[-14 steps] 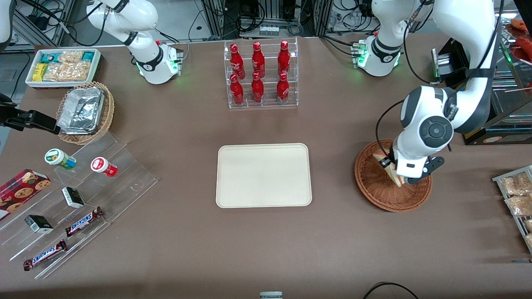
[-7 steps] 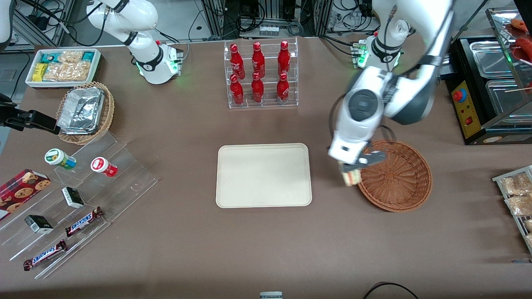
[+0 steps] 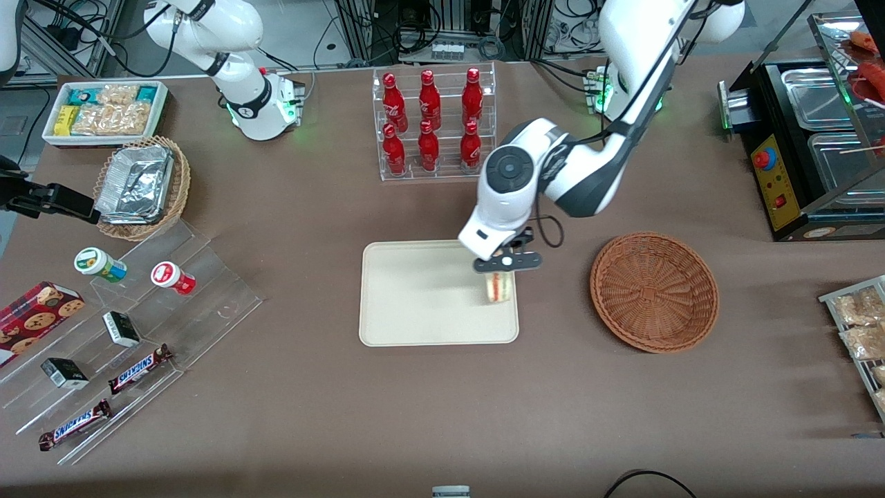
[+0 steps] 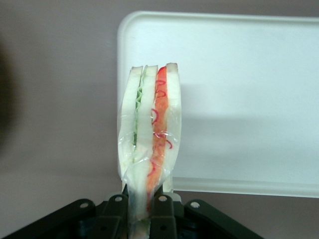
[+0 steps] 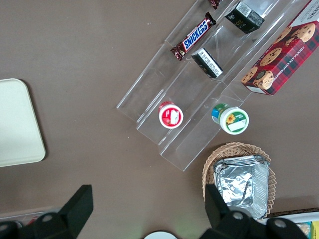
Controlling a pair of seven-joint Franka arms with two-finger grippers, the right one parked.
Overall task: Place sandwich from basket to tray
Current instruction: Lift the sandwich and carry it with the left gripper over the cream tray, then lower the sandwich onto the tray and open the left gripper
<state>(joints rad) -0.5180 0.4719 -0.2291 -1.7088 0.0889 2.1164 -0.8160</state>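
Sandwich [image 4: 150,134] pinched between the gripper [image 3: 499,279] fingers, hanging over the tray [image 3: 415,304] at the edge closest to the basket [image 3: 654,291]. Clamped on the narrow end of the wedge, so the cut edge with the red and green layers faced up toward the wrist camera. Probably grabbed that way because the bread is soft and the wrapped wedge is thin: squeezing across the flat faces kept the layers stacked instead of sliding apart. Plastic wrap visibly bunched where the fingers [image 4: 162,206] bit in, so a fairly firm hold, judging by that.

Couldn't tell from the front view whether the bottom tip was touching the tray surface or just hovering above it. Looked slightly above, going by the shadow on the tray in the wrist view, but no promises.

Basket sat with nothing in it, well apart from the gripper, toward the working arm's end of the table. Rack of red bottles [image 3: 432,121] farther from the front camera than the tray, not in the way.

Guessing mostly done at this point: carry still under way, then only lowering and release left. Held near the tray edge rather than the middle, though, so a tall skinny wedge set down upright could tip and flop over the low rim. Safer to go a bit further in or lay it flat.
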